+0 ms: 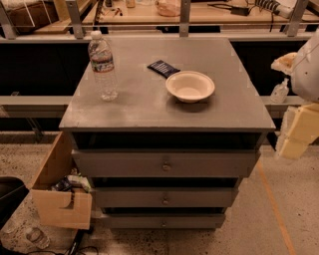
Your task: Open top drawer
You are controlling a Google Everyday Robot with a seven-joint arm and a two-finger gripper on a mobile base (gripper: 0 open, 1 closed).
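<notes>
The top drawer is the widest grey front, just under the cabinet's tabletop, with a small round knob at its centre. A dark gap shows above its front. Two slimmer grey drawer fronts sit below it. My gripper, pale cream, is at the right edge of the view, beside the cabinet's right side above tabletop height. It is well to the right of the knob and touches nothing.
On the tabletop stand a water bottle, a white bowl and a dark packet. An open cardboard box with clutter sits on the floor left of the cabinet. A workbench runs behind.
</notes>
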